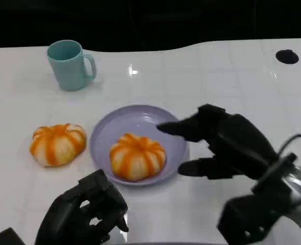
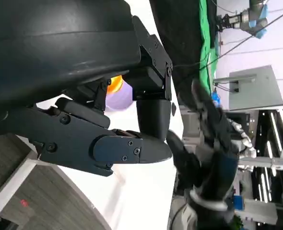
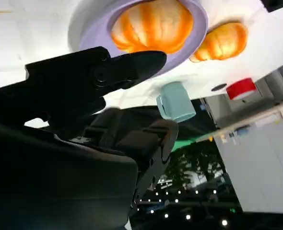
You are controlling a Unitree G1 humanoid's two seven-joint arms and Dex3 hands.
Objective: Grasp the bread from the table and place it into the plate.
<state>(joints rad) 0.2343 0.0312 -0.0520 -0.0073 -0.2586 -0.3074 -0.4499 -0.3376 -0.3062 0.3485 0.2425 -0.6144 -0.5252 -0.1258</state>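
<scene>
An orange-and-white striped bread (image 1: 137, 156) (image 3: 153, 25) lies in the lavender plate (image 1: 105, 133) (image 3: 92, 33) at the table's middle. A second, similar bread (image 1: 57, 144) (image 3: 222, 40) sits on the table to the plate's left. My right hand (image 1: 227, 140) hovers just right of the plate, fingers spread toward the rim, holding nothing. Its fingers (image 3: 127, 67) point at the plate in the right wrist view. My left hand (image 1: 84, 210) is low near the front edge, below the plate, fingers loosely curled and empty. The left wrist view shows its fingers (image 2: 122, 146).
A teal mug (image 1: 69, 64) (image 3: 176, 101) stands at the back left. A black round hole (image 1: 286, 56) marks the white table at the back right. A red object (image 3: 241, 88) lies off the table beyond the mug.
</scene>
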